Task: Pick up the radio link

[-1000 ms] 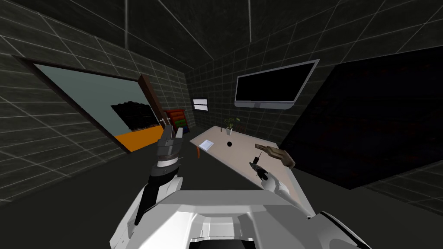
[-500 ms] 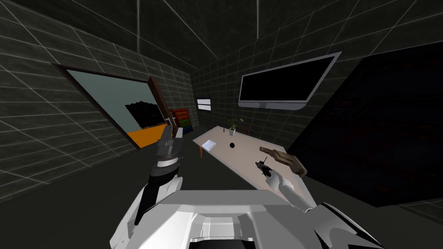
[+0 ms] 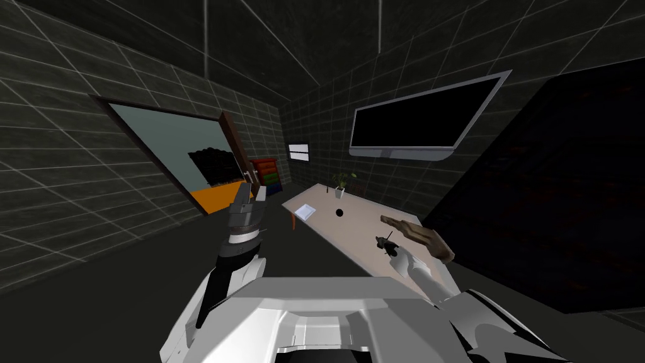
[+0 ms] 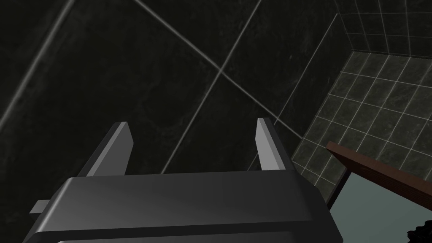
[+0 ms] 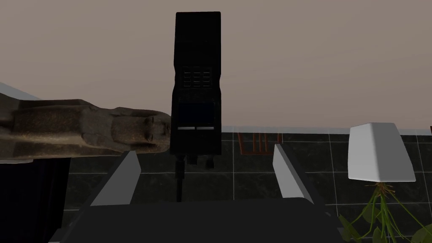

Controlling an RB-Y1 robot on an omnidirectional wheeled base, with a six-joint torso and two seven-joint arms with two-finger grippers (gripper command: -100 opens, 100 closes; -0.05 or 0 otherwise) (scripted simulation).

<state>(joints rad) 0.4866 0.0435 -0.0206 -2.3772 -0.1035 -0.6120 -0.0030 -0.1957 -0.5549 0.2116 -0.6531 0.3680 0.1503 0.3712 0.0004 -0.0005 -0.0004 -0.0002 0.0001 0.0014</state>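
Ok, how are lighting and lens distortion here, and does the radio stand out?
Head view: dim; dark tiled walls splay to the corners and the table slants with the whole picture, a wide-lens roll; black area at right. Right wrist view: even light, no glare; the black radio contrasts with the pale table, ahead of the open right tool. Left wrist view: dim, open left tool.

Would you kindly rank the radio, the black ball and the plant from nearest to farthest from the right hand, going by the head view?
1. Radio, just ahead of the right hand.
2. Ball, middle of the table.
3. Plant, at its far end.
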